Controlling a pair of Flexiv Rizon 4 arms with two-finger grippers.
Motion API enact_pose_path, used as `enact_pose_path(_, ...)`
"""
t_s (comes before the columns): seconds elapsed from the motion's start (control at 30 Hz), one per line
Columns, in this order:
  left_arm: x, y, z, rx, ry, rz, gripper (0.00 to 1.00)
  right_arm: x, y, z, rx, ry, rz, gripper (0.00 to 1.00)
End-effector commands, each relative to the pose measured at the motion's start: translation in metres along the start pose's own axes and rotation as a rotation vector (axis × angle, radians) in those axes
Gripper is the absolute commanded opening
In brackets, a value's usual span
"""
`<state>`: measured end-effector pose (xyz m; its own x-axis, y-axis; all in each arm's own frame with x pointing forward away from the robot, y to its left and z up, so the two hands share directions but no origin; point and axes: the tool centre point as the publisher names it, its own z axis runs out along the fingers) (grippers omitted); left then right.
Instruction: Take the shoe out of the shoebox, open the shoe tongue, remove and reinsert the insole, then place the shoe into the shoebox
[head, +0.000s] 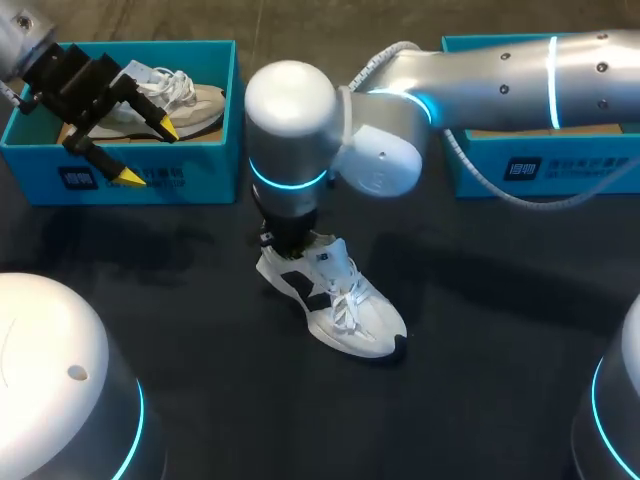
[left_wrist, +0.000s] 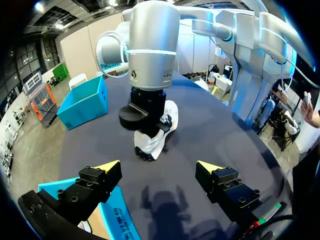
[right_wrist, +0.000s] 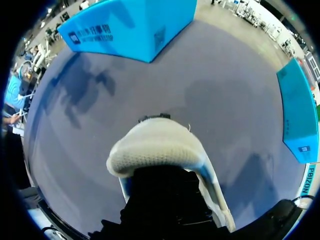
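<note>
**Left claw** (head: 148, 154): open wide, yellow tips well apart, holding nothing. It hangs at the upper left of the head frame, over the front edge of the left shoebox (head: 195, 178).

**Right claw** (head: 285, 240): at the middle of the head frame, under the wrist of the right arm (head: 500, 75), which enters from the upper right. It is set down at the heel of the shoe (head: 345, 305). It is closed.

**Shoe:** white with black side patches, laces tied. It stands upright on the worktop (head: 480, 340), out of either box, just below the middle of the head frame, with its toe toward the lower right.

**Left shoebox:** bright blue, lid off, holding a second shoe (head: 190, 100) (pale, lying inside).

**Right shoebox** (head: 545, 170): bright blue, at the upper right of the head frame, partly behind the right arm, well apart from the left one
</note>
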<state>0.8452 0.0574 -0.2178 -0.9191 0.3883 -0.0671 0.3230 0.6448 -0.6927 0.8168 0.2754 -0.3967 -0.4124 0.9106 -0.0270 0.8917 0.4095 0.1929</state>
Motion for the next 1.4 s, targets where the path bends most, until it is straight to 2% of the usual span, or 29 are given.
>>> enact_pose_path(0.03,-0.001,0.0,0.0,-0.002,0.003,0.0,1.0,-0.001,-0.004,0.0,0.034,-0.008,-0.005,0.0)
enact_pose_path(0.4,-0.001,0.0,0.0,-0.002,0.003,0.0,1.0,-0.013,-0.025,0.0,0.131,-0.039,-0.03,0.0)
enact_pose_path(0.6,-0.001,0.0,0.0,-0.002,0.003,0.0,1.0,-0.015,-0.031,-0.007,0.121,-0.033,-0.034,0.0)
enact_pose_path(0.8,-0.001,0.0,0.0,-0.002,0.003,0.0,1.0,-0.011,-0.026,-0.022,0.113,-0.036,-0.069,0.0)
enact_pose_path(1.17,-0.001,0.0,0.0,-0.002,0.003,0.0,1.0,-0.015,-0.022,-0.045,0.21,0.045,-0.162,0.0)
enact_pose_path(1.4,-0.001,0.0,0.0,-0.002,0.003,0.0,1.0,-0.024,-0.036,-0.053,0.263,0.099,-0.172,0.02)
